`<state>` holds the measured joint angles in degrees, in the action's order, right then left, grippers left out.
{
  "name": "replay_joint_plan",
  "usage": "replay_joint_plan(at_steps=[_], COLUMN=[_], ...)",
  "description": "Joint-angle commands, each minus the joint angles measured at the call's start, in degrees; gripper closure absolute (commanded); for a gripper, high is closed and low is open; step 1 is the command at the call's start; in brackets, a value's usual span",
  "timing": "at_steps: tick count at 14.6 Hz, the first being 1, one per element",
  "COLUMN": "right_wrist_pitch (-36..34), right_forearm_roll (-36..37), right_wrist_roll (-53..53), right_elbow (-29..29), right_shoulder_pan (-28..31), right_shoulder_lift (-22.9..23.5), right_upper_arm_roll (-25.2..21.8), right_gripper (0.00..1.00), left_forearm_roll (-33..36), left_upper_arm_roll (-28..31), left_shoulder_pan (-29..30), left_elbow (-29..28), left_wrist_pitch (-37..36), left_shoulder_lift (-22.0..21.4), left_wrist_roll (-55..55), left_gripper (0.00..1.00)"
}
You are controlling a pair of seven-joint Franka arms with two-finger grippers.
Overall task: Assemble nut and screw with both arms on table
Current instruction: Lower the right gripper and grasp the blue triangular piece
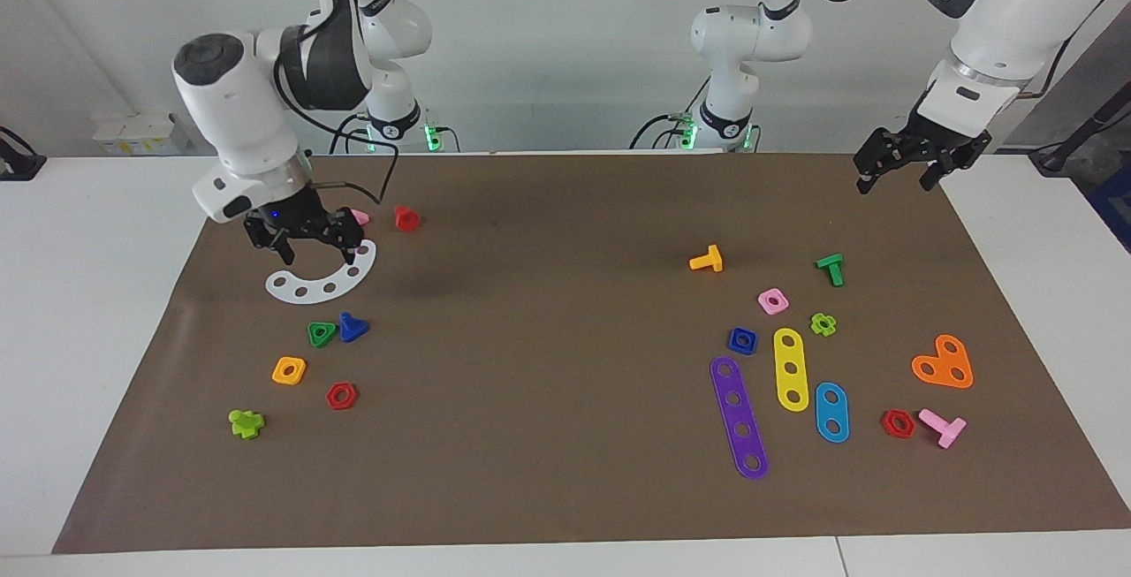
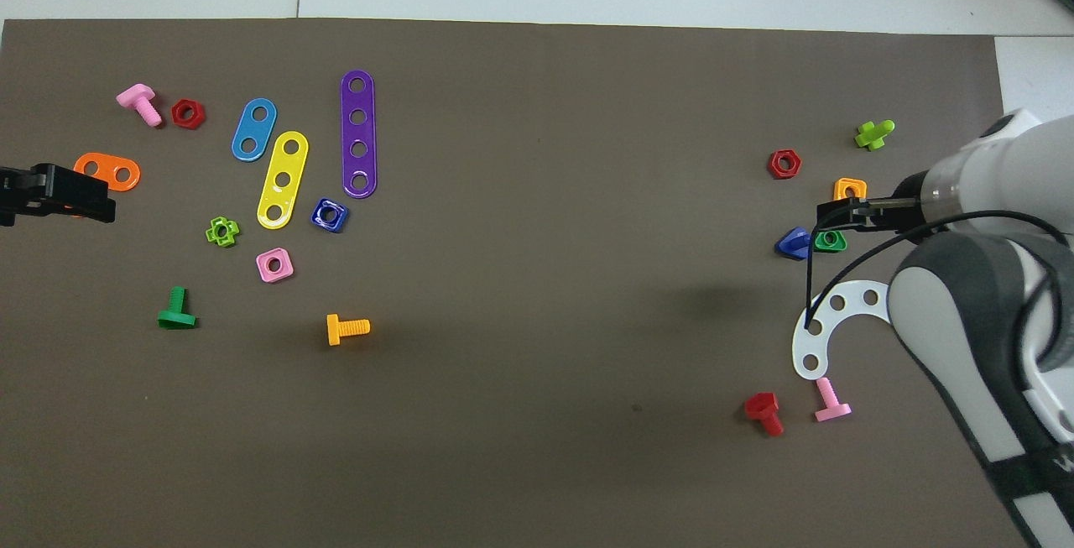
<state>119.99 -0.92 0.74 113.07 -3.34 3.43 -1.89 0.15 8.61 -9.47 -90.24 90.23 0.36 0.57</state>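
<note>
The nut (image 1: 742,341) lies flat on the brown mat of the table (image 1: 548,489) toward the left arm's end, its round hole facing up. In the facing view a pink square nut (image 1: 773,300) sits near it at about one o'clock, the purple four-hole strip (image 1: 739,418) lies just beside it at six o'clock, and the yellow three-hole strip (image 1: 791,368) is close by at four o'clock.

The screw (image 1: 352,327) rests on the mat toward the right arm's end, well apart from the nut, with its triangular head against the mat. A green triangular nut (image 1: 322,334) lies just beside it at nine o'clock in the facing view; whether the two touch I cannot tell. An orange square nut (image 1: 289,370) and a red hexagonal nut (image 1: 341,396) lie near, at about seven and six o'clock of the screw.

The right gripper (image 1: 311,250) hangs well above the screw and the green nut, fingers parted and holding nothing. A red bolt (image 1: 407,218) and a pink bolt (image 1: 359,216) lie nearer to the robots than the white curved strip (at eleven o'clock of the screw in the facing view).

The left gripper (image 1: 897,178) is raised over the mat's edge at the left arm's end, fingers spread and empty.
</note>
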Motion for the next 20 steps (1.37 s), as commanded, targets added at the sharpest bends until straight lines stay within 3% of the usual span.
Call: replay_joint_plan(at_steps=[1,4,6,12,20], right_wrist_pitch=[7.42,17.44,19.40,21.50,22.57], right_forearm_roll=[-1.72,-3.21,-6.19,-6.91,-6.91], right_wrist_roll=[-6.71,-11.09,-15.31,-20.87,-21.22], right_elbow=[2.57,8.38,9.53,10.76,11.56], right_shoulder_pan=[0.44,1.06,1.24,2.38,2.29], right_shoulder_lift=[4.39,6.49,7.73,8.43,8.61], right_upper_arm_roll=[0.22,0.22,0.13,0.13,0.13], right_gripper=[0.00,0.00,0.04,0.57,0.67], left_forearm_roll=[1.16,1.16,1.16,1.16,1.16], left_upper_arm_roll=[-0.35,-0.35,-0.35,-0.35,-0.35], left_shoulder_pan=[0.15,0.15,0.15,0.15,0.15], left_elbow=[-2.05,-2.05,-2.05,-2.05,-2.05], left_wrist_pitch=[1.09,1.09,1.09,1.09,1.09], left_shoulder_lift=[-1.77,-1.77,-1.77,-1.77,-1.77], left_wrist_roll=[-0.66,-0.66,-0.66,-0.66,-0.66], left_gripper=[0.00,0.00,0.00,0.00,0.00])
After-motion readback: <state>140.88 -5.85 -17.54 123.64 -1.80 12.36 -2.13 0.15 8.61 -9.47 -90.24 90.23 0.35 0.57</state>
